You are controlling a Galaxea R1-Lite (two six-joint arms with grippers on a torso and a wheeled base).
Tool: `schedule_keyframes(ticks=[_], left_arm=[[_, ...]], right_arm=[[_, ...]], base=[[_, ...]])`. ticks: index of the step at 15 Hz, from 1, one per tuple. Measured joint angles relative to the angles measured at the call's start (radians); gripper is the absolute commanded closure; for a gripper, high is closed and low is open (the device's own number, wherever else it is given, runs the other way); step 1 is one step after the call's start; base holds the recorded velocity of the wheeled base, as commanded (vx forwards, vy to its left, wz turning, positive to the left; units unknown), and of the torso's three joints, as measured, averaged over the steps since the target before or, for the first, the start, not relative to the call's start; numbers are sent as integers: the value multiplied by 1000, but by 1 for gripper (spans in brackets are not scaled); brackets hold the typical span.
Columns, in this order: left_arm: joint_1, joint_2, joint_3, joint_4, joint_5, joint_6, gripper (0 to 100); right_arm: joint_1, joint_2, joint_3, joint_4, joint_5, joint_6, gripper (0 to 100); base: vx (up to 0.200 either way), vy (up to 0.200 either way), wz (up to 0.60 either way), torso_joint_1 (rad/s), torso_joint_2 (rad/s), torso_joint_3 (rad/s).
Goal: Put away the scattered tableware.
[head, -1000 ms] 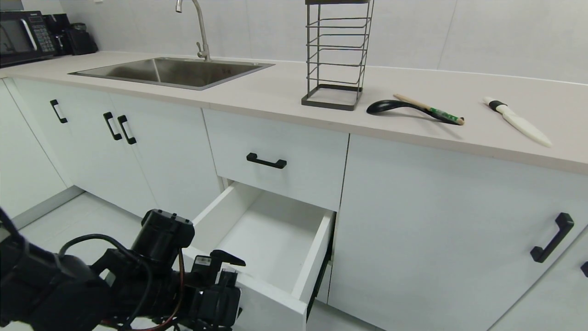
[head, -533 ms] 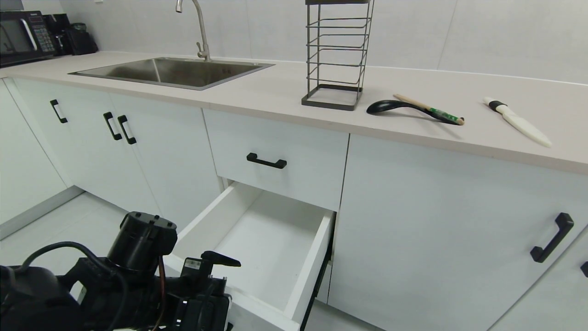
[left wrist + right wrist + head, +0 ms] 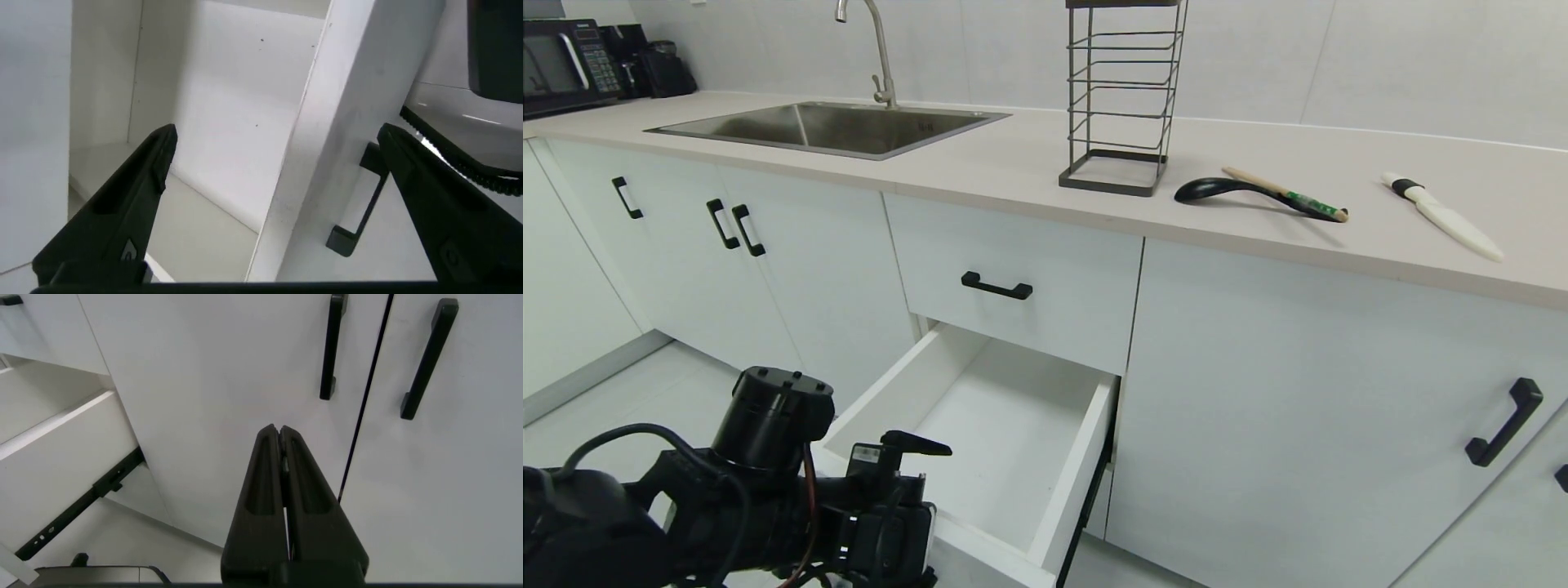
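Observation:
On the counter (image 3: pixel 1013 175) lie a black ladle (image 3: pixel 1232 189), a wooden utensil with a green band (image 3: pixel 1286 195) across its handle, and a white knife with a black collar (image 3: pixel 1443 216). Below the counter a white drawer (image 3: pixel 1005 425) stands pulled out with nothing inside. My left gripper (image 3: pixel 907 482) is low at the drawer's front; in the left wrist view the left gripper (image 3: pixel 278 135) is open, its fingers (image 3: pixel 122 220) wide on either side of the drawer front and its black handle (image 3: pixel 359 204). My right gripper (image 3: pixel 282 437) is shut on nothing, facing white cabinet doors.
A tall wire rack (image 3: pixel 1123 98) stands on the counter left of the ladle. A steel sink (image 3: pixel 825 126) with a tap lies further left, and a microwave (image 3: pixel 564 65) at the far left. Cabinet doors carry black handles (image 3: pixel 331 347). A closed drawer (image 3: pixel 996 286) sits above the open one.
My left arm has drawn back to the left and the drawer has slid out a little further. The arm then rose slightly. The tableware on the counter has not moved.

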Motion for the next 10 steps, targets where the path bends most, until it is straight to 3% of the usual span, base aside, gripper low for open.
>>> schedule_keyframes(ticks=[2, 4, 5, 7, 8, 9, 10], left_arm=[[-8, -53, -1, 21, -17, -73, 0], [-19, -135, -3, 54, -52, -210, 0], [-21, -185, -3, 70, -78, -317, 0], [6, -291, -3, 74, -110, -664, 0], [40, -356, -3, 61, -120, -861, 0], [81, -414, 1, 43, -126, -973, 0], [135, -480, 12, 15, -129, -1063, 0]], right_arm=[[0, 0, 0, 0, 0, 0, 100], [0, 0, 0, 0, 0, 0, 100], [0, 0, 0, 0, 0, 0, 100], [0, 0, 0, 0, 0, 0, 100], [0, 0, 0, 0, 0, 0, 100], [0, 0, 0, 0, 0, 0, 100], [0, 0, 0, 0, 0, 0, 100]], base=[[0, 0, 0, 0, 0, 0], [0, 0, 0, 0, 0, 0], [0, 0, 0, 0, 0, 0], [0, 0, 0, 0, 0, 0], [0, 0, 0, 0, 0, 0], [0, 0, 0, 0, 0, 0], [0, 0, 0, 0, 0, 0]])
